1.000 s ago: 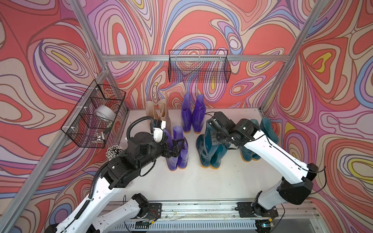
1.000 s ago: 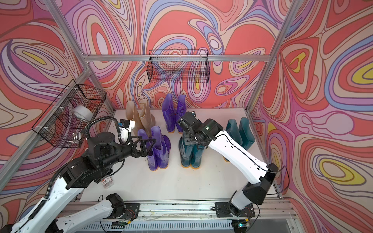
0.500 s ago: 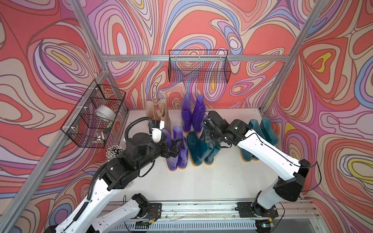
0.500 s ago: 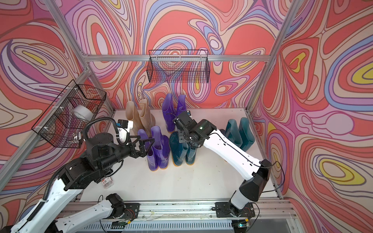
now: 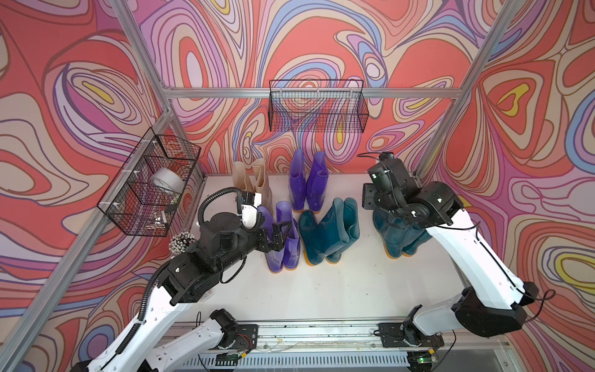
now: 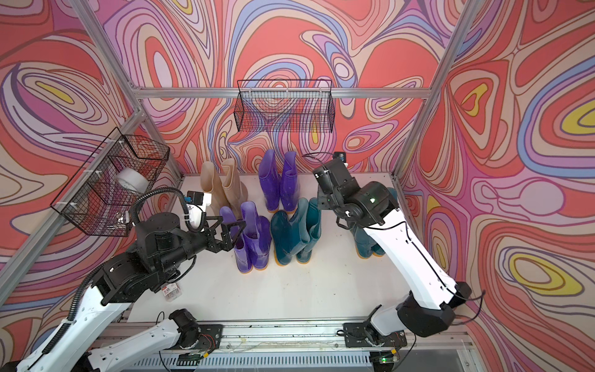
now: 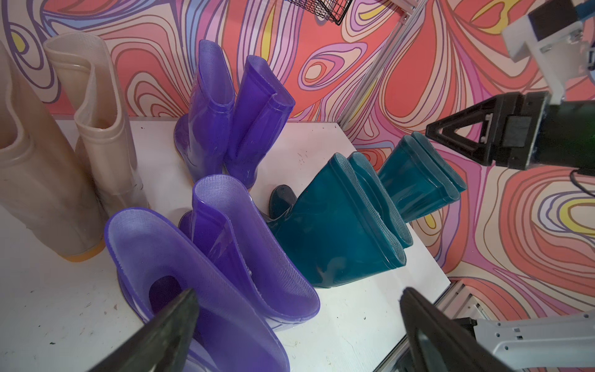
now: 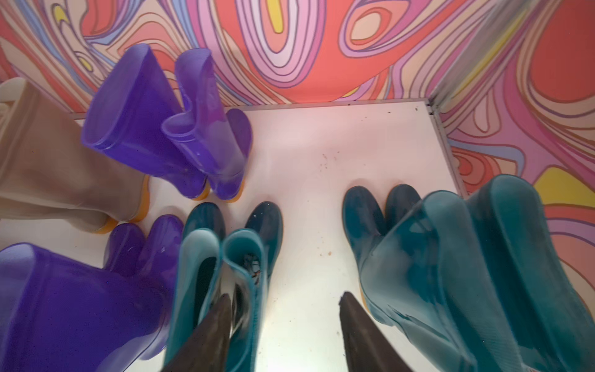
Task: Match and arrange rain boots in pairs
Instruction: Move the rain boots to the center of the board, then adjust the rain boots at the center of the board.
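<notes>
Back wire basket (image 5: pixel 317 111); side basket (image 5: pixel 138 222), tape roll (image 5: pixel 167 182)

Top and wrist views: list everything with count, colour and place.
beige boots: two, beige, back left
purple boots: four, purple, back-centre pair, front pair
teal boots: four, dark teal, centre pair, right pair
wire baskets: two, black, back wall, left wall
tape roll: one, white, in left-wall basket
table: one, white, cell floor
left gripper: one, black, open by front purple pair
right gripper: one, black, open above gap between teal pairs
</notes>
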